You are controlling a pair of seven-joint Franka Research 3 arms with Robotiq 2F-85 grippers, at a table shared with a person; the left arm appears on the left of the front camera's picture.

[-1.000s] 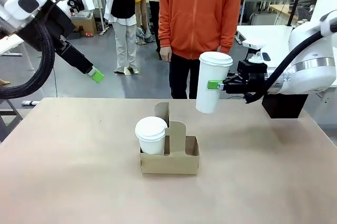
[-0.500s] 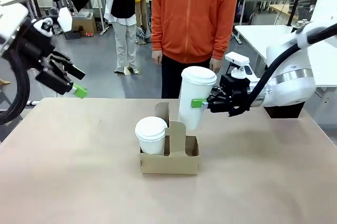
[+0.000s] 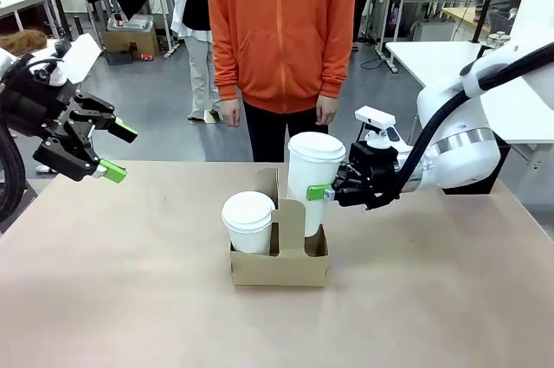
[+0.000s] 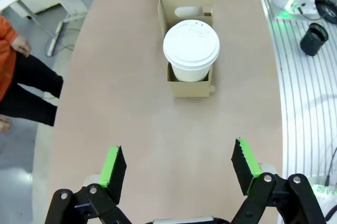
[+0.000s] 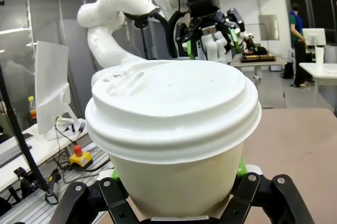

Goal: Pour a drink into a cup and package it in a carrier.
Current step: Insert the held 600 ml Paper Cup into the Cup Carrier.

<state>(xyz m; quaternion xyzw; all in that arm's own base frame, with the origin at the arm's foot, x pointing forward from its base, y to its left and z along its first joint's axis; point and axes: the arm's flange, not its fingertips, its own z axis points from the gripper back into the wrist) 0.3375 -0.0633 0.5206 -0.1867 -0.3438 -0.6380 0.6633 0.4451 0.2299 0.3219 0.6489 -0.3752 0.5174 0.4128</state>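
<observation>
Jaws of right gripper (image 3: 317, 192) clamp cup (image 3: 312, 179) over carrier (image 3: 279, 266).

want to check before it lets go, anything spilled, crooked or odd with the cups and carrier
Nothing stands out. The right gripper holds a lidded white paper cup upright, its base entering the right pocket of the brown cardboard carrier. The other lidded white cup sits straight in the left pocket. No spills on the table.

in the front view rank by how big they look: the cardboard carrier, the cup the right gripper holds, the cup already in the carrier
1. Carrier, widest, though cups hide part of it.
2. Held cup in the right gripper, showing more height.
3. Seated cup, its lower part hidden in its pocket.
Both cups look the same make, so the order between them is about what shows.
</observation>
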